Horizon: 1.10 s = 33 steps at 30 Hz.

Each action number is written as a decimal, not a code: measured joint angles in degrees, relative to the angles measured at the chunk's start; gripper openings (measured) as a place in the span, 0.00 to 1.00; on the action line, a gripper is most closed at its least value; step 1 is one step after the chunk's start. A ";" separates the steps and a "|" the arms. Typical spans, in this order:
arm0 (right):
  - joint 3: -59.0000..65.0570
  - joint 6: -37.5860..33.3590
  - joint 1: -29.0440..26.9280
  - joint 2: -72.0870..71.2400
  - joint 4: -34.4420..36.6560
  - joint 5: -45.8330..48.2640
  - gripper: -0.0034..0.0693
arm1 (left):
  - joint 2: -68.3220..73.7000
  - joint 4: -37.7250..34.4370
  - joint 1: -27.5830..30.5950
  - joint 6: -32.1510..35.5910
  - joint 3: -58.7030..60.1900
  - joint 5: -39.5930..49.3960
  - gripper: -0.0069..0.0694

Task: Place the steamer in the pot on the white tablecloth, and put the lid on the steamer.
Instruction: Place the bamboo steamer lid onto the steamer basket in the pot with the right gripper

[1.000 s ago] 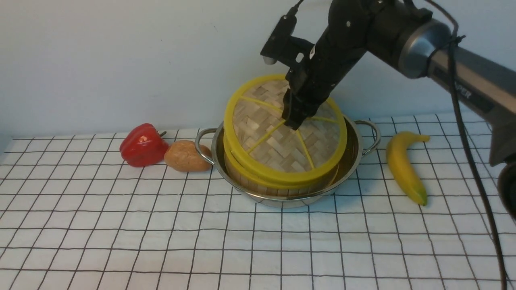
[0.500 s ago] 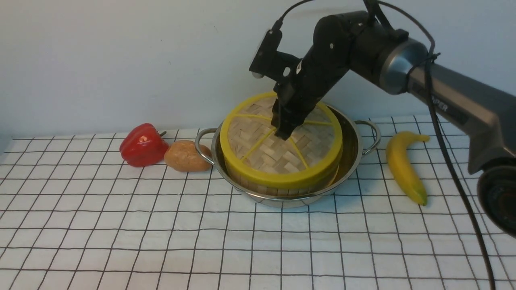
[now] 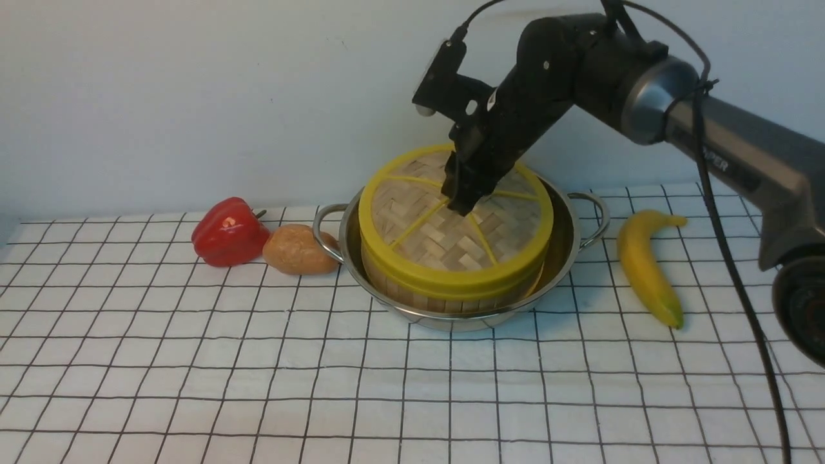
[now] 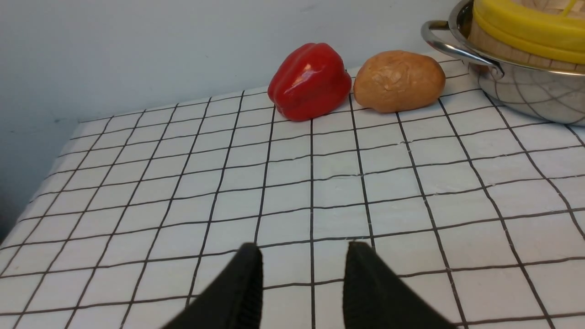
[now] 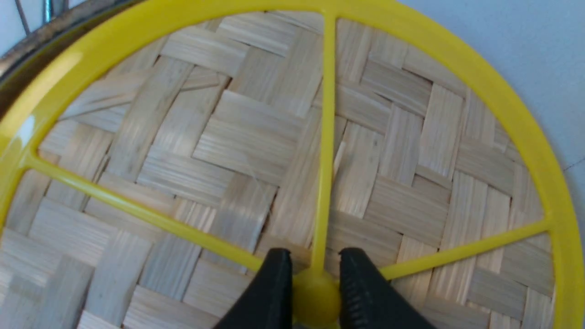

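Two arms on rig, only R arm shows in front view. R gripper (image 3: 461, 205) points down on centre of lid (image 3: 438, 240), fingers closed narrow on the yellow hub. Lid lies flat on top of steamer (image 3: 412, 295), covering it; only steamer's slatted side shows under the lid rim. Steamer sits inside pot (image 3: 562, 258), pot stands on white tablecloth (image 3: 322, 361) toward the back wall. So lid is directly under the gripper and in contact w/ it. Red pepper (image 3: 229, 232) and potato (image 3: 298, 250) sit just beside pot's left handle, potato nearer. Banana (image 3: 644, 267) lies on cloth near the right handle, not touching.

Left wrist view: L gripper (image 4: 305, 246) has fingers apart w/ a clear gap, nothing between them, over bare white tablecloth (image 4: 411, 192). Red pepper (image 4: 311, 81) and potato (image 4: 397, 81) are side by side, touching or nearly. Pot (image 4: 516, 93) at frame edge w/ steamer (image 4: 498, 48) and yellow lid (image 4: 525, 27) rim above it, all well apart from this gripper.

Right wrist view: R gripper (image 5: 315, 256) fingers sit either side of hub (image 5: 316, 297), pressed against it, one spoke running out between the tips. Lid (image 5: 228, 137) fills nearly whole frame; a strip of pot (image 5: 55, 29) rim shows past its edge.
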 joint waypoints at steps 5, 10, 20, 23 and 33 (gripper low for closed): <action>0.00 -0.73 -1.51 0.00 2.26 0.26 0.25 | 0.00 0.00 0.00 0.00 0.00 0.00 0.41; -0.06 -1.50 -2.17 1.04 4.98 0.96 0.25 | 0.00 0.00 0.00 0.00 0.00 0.00 0.41; -0.37 -3.38 -2.17 1.32 7.47 1.70 0.25 | 0.00 0.00 0.00 0.00 0.00 0.00 0.41; -0.37 -3.45 -2.17 1.34 7.59 1.70 0.25 | 0.00 0.00 0.00 0.00 0.00 0.00 0.41; -0.54 -4.46 -2.05 1.67 6.92 1.77 0.25 | 0.00 0.00 0.00 0.00 0.00 0.00 0.41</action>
